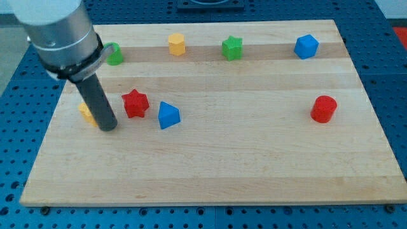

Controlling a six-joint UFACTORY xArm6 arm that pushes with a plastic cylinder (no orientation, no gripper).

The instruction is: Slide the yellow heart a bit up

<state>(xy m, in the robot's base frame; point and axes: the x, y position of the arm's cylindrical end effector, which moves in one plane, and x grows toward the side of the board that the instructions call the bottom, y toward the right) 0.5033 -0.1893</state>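
The yellow heart [86, 113] lies at the view's left on the wooden board [210, 165], mostly hidden behind my rod. My tip [109, 128] rests on the board just to the right of and slightly below the heart, touching or nearly touching it. A red star [135, 104] sits just right of the rod.
A blue triangular block [168, 115] lies right of the red star. Along the top are a green block [115, 55] partly behind the arm, a yellow hexagon [177, 44], a green star [232, 48] and a blue block [306, 46]. A red cylinder [324, 109] sits at the right.
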